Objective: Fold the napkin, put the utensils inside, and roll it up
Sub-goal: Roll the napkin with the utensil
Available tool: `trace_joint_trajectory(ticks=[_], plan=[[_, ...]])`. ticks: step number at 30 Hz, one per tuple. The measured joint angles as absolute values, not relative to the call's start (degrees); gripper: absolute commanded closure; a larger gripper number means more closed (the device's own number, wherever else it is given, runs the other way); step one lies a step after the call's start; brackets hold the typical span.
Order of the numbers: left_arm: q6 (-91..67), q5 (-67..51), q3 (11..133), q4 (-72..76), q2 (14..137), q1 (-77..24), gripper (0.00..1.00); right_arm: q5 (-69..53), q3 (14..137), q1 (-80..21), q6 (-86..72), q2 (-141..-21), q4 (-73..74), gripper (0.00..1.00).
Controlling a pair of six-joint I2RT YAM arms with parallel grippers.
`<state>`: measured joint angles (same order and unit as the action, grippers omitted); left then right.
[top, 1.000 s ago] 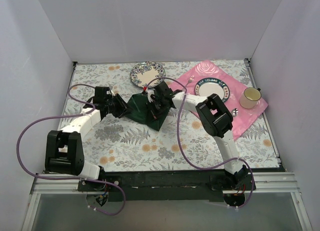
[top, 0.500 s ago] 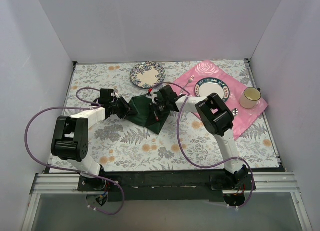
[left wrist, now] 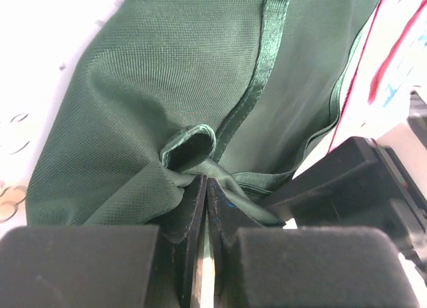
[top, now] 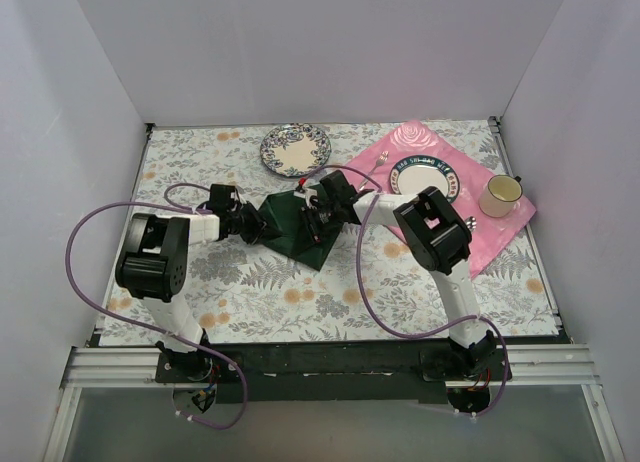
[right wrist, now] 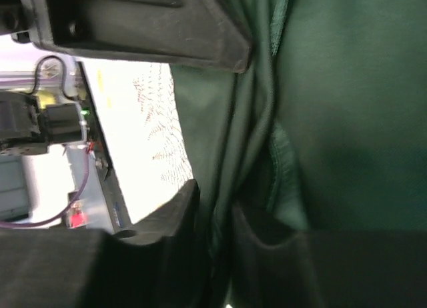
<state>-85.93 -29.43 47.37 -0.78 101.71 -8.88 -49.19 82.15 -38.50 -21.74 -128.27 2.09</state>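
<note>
The dark green soft cloth napkin [top: 290,232] lies near the middle of the table, folded into a rumpled shape with one pointed corner toward the bases of the arms. Its weave is fine and matte, and a shinier hem band runs along one edge. The left gripper [left wrist: 205,188] has its two black fingers pressed together on a small raised fold of the napkin, and this fold curls into a little loop just above the fingertips. The right gripper [top: 318,219] sits on the right part of the same cloth, opposite to the left one.

The top view gives the whole outline of the napkin and both arms reaching in from the two sides, but it does not show the fingers. The left wrist view shows the pinch clearly, and also the black body of the other gripper at its right edge. The right wrist view shows a long crease of the cloth passing between its own dark fingers [right wrist: 160,248]. Whether they press it or only stand beside it, I cannot tell.

The table [top: 260,297] is covered with a pale cloth printed with ferns and orange flowers. At the far side is a round blue-patterned plate [top: 295,149]. To the right lies a pink rose-patterned placemat [top: 415,137] carrying a blue-rimmed plate [top: 425,179] and a cream mug [top: 502,195]. Plain white walls [top: 300,52] close three sides, and purple cables [top: 70,267] loop from both arms
</note>
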Motion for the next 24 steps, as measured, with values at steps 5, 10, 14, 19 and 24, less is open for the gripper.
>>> trace_joint_trajectory(ticks=[5, 10, 14, 19, 24], plan=[[-85.36, -29.71, 48.73, -0.14, 103.24, -9.23, 1.0, -43.33, 85.49, -39.22, -16.49, -126.04, 10.98, 0.45], [-84.9, -30.59, 49.89, 0.47, 104.62, -9.26, 1.0, -34.72, 92.68, -39.86, -10.2, -125.93, 21.93, 0.37], [-84.36, -30.68, 50.02, 0.43, 104.71, -9.28, 1.0, -27.51, 97.34, -40.21, -5.56, -125.93, 28.23, 0.34], [-84.07, -30.72, 50.35, 0.01, 104.86, -9.28, 1.0, -21.89, 98.5, -40.21, -2.48, -125.38, 32.29, 0.33], [-83.94, -31.18, 50.78, -0.01, 105.34, -9.3, 1.0, -19.53, 96.75, -40.21, -1.26, -123.96, 33.1, 0.42]])
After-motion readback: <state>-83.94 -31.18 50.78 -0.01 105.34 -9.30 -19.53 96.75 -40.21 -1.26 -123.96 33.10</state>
